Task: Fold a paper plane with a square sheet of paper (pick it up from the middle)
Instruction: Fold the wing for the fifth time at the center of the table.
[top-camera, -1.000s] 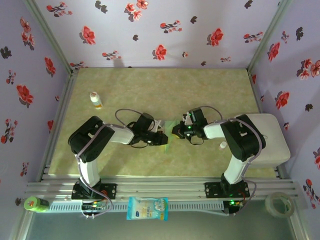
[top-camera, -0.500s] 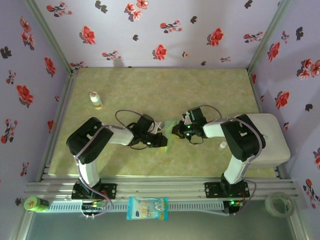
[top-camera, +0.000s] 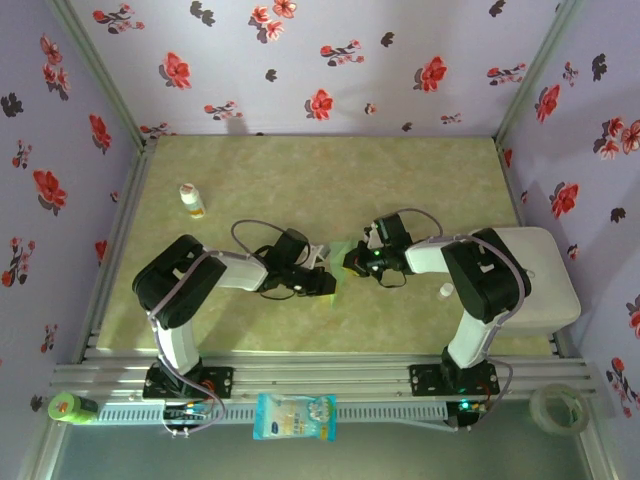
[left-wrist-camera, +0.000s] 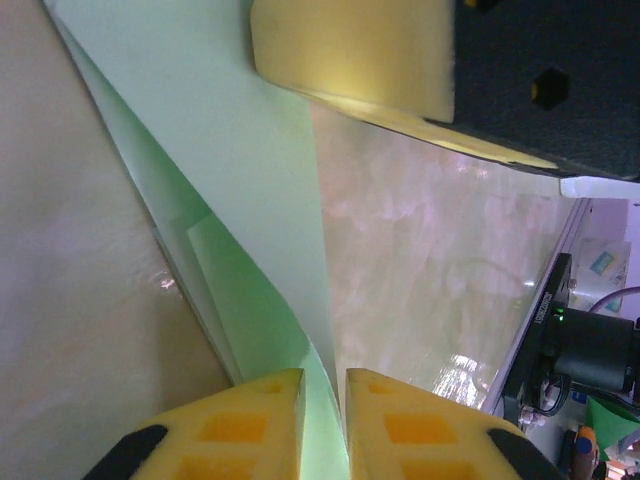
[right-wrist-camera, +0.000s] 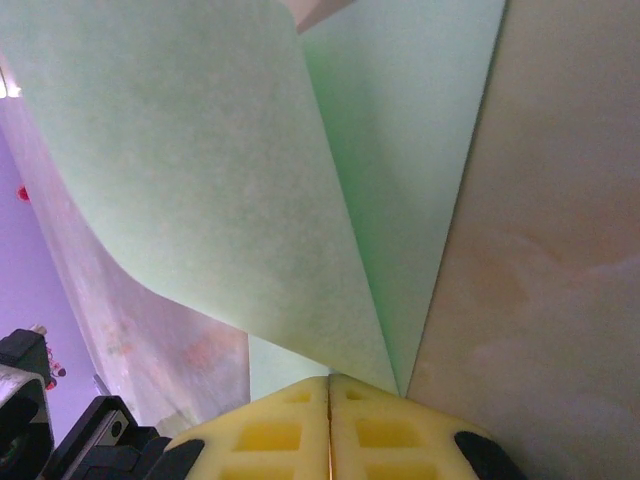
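The square sheet of paper (top-camera: 340, 272), pale mint green and partly folded, is held up between my two grippers at the middle of the table. My right gripper (right-wrist-camera: 329, 380) is shut on one corner, and the paper (right-wrist-camera: 200, 170) curls up and away from its pads. My left gripper (left-wrist-camera: 323, 385) has a narrow gap between its yellow fingers, and an edge of the paper (left-wrist-camera: 260, 200) runs through that gap. From above, the left gripper (top-camera: 326, 283) and right gripper (top-camera: 351, 262) nearly meet. The right gripper's yellow finger (left-wrist-camera: 350, 50) shows at the top of the left wrist view.
A small white bottle (top-camera: 190, 200) stands at the back left. A white pad (top-camera: 545, 285) lies beside the right arm, with a small white object (top-camera: 446, 291) near it. On the front rail are a white-and-blue packet (top-camera: 294, 416), a green object (top-camera: 70, 407) and a tape roll (top-camera: 556, 406).
The left gripper's jaws have parted a little around the paper. Both arms have stayed almost in place, with the paper still between them.
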